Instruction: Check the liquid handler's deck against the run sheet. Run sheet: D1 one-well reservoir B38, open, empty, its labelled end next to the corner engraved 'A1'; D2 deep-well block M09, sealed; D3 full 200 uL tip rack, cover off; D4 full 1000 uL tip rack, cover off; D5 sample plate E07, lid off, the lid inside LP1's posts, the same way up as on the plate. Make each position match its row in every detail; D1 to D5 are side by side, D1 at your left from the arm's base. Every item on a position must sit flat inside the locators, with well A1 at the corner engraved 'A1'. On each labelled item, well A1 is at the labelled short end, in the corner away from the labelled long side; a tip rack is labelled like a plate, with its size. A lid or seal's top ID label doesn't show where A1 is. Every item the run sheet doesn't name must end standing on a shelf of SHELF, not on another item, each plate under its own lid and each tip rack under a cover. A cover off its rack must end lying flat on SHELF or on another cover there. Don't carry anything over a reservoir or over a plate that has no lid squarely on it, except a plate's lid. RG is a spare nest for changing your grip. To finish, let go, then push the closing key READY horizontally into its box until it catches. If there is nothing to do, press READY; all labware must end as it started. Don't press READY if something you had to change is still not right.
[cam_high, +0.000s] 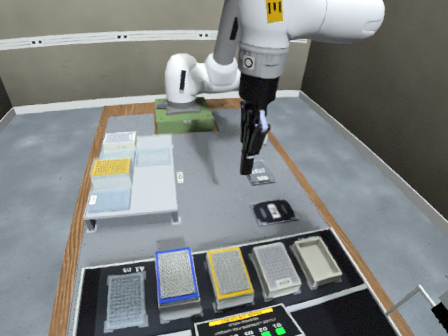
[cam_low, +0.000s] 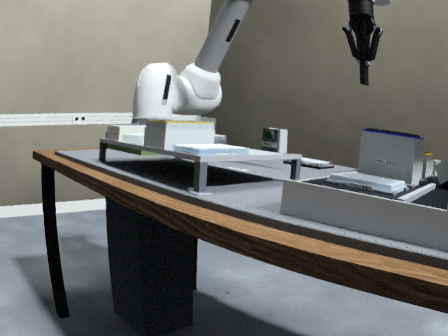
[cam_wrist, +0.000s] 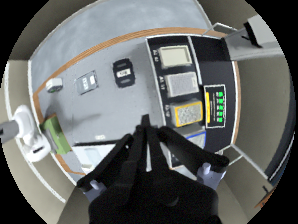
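Note:
My gripper (cam_high: 245, 170) (cam_low: 364, 80) (cam_wrist: 146, 120) is shut and holds nothing. It hangs high above the table, pointing down, near the clear lid (cam_high: 262, 176) lying on the table on the right. On the black deck (cam_high: 92, 280) at the front stand, from left to right, a clear sample plate (cam_high: 125, 300), a blue-rimmed tip rack (cam_high: 176, 275) (cam_low: 391, 155), a yellow-rimmed tip rack (cam_high: 230, 272), a sealed deep-well block (cam_high: 276, 267) and an open, empty one-well reservoir (cam_high: 316, 257). The deck also shows in the wrist view (cam_wrist: 154, 52).
The shelf (cam_high: 155, 200) (cam_low: 242, 159) on the left carries a white-topped rack (cam_high: 120, 140), a yellow-topped rack (cam_high: 111, 167), a clear plate (cam_high: 110, 200) and a flat clear lid (cam_high: 153, 157). A black nest (cam_high: 274, 210) lies before the deck. A green-button box (cam_low: 274, 139) stands at the back.

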